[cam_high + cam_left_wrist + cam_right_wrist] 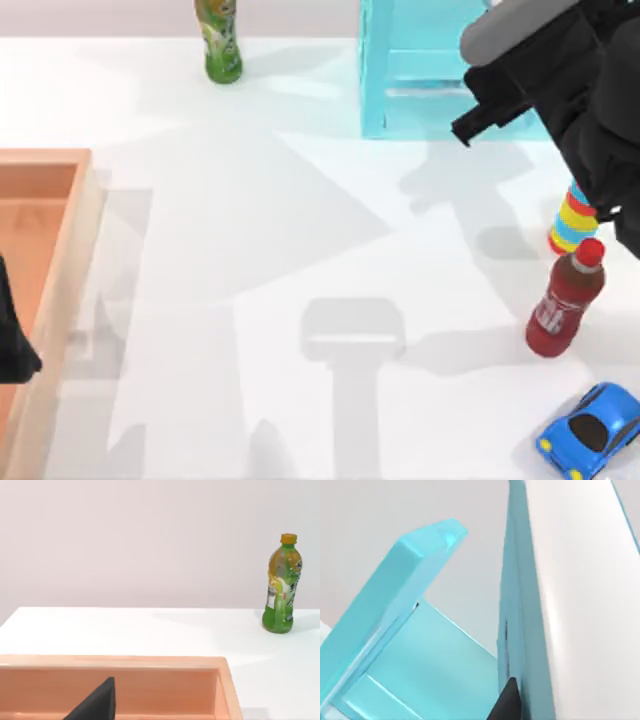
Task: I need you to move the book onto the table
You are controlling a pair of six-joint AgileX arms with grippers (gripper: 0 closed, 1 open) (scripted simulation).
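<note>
The right arm [560,70] reaches at the shelf [410,70] for the book [580,595], pincer state indeterminable; next comes a firm grip, then transfer to the worktop [300,200]; left arm parked over the tray [50,250].

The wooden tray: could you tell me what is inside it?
The wooden tray's visible floor is bare, with the left gripper above it; whatever lies under that gripper is covered.
</note>
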